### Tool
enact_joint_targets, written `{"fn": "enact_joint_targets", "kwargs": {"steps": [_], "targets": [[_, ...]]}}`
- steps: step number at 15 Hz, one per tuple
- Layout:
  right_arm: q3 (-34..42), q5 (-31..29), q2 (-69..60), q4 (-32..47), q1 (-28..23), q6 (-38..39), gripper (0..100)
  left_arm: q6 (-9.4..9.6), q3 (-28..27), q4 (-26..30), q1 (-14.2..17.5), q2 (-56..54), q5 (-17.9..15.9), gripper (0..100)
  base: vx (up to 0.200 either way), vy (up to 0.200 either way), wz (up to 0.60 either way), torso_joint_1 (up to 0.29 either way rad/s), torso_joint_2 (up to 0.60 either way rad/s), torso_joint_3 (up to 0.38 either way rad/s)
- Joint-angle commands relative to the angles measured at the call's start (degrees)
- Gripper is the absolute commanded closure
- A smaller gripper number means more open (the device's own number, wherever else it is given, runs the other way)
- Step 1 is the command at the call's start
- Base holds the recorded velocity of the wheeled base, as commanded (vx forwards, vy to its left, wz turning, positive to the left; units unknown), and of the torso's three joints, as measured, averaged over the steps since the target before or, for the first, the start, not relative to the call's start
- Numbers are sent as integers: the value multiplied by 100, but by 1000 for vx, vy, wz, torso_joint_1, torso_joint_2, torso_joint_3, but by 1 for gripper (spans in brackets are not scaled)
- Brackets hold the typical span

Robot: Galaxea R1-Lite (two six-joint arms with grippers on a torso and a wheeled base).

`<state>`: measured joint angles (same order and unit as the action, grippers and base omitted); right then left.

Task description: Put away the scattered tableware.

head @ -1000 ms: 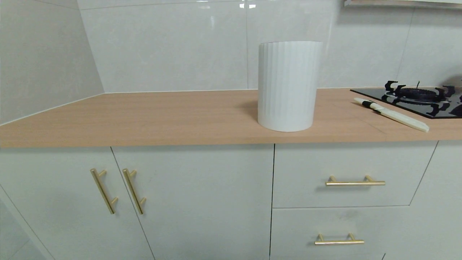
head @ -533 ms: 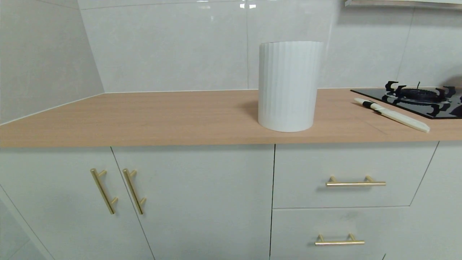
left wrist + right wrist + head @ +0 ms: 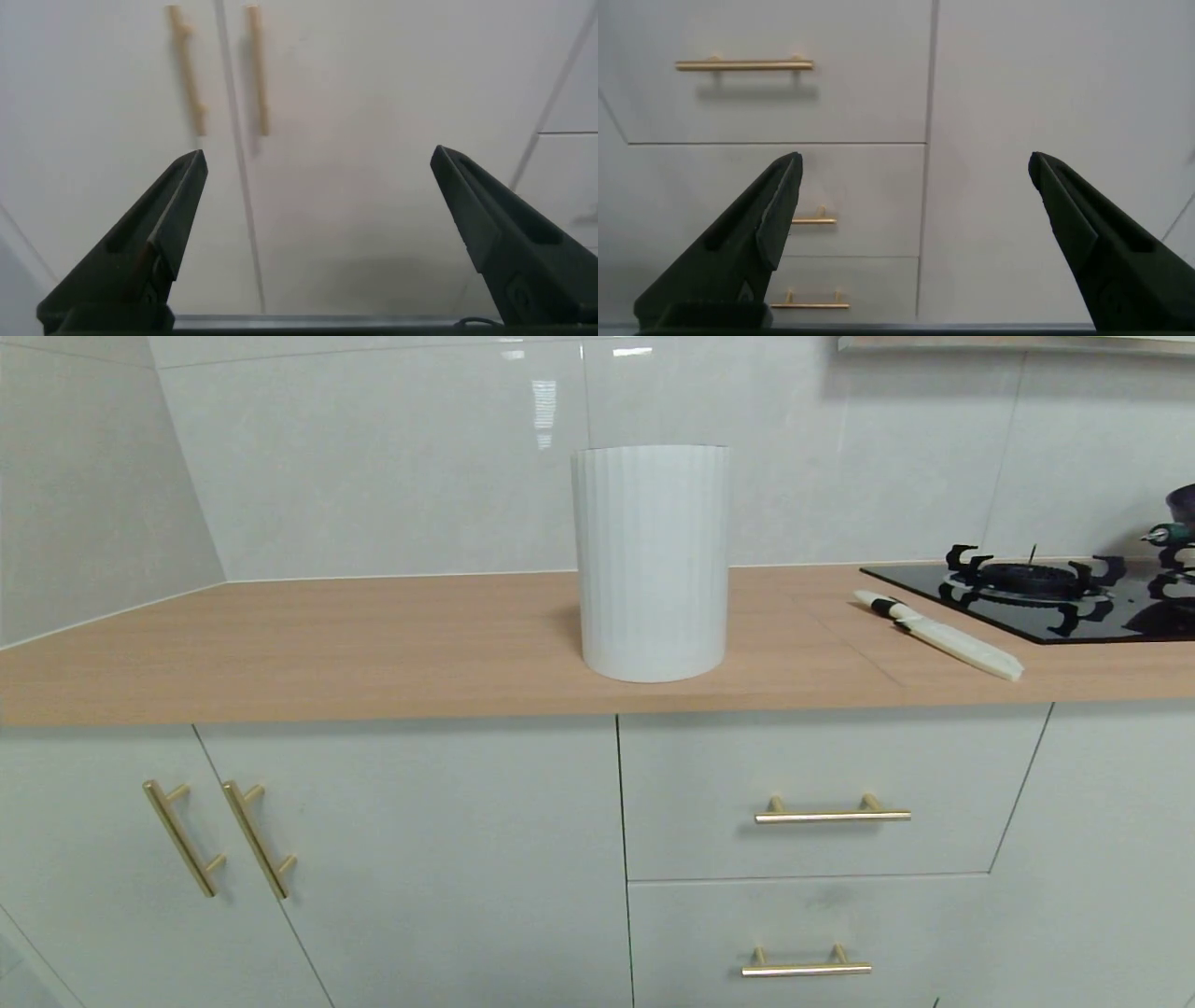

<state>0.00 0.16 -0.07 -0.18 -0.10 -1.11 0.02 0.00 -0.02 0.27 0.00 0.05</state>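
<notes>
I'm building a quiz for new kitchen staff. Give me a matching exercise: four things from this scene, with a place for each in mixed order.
Things:
1. canister
2. knife
3. burner
4. drawer handle

Places:
A. on the black cooktop
B. flat on the counter, beside the cooktop
C. upright, mid-counter
D. on the upper drawer, below the counter

Pairs: 1-C, 2-B, 3-A, 4-D

Our head camera faced the counter point(image 3: 373, 644) and cabinet fronts point(image 3: 448, 859), while both wrist cameras looked closely at those fronts.
</notes>
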Motion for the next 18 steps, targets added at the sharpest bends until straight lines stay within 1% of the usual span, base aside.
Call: {"fn": "enact_joint_targets", "kwargs": {"steps": [1,18], "targets": [[0,2,16,1,1,-3,0,-2,0,2,0,0,4,0,0,0,0,0,0,0],[0,11,7,1,-8,-3,0,-2,0,2,0,0,4,0,0,0,0,3,-9,-7]]}}
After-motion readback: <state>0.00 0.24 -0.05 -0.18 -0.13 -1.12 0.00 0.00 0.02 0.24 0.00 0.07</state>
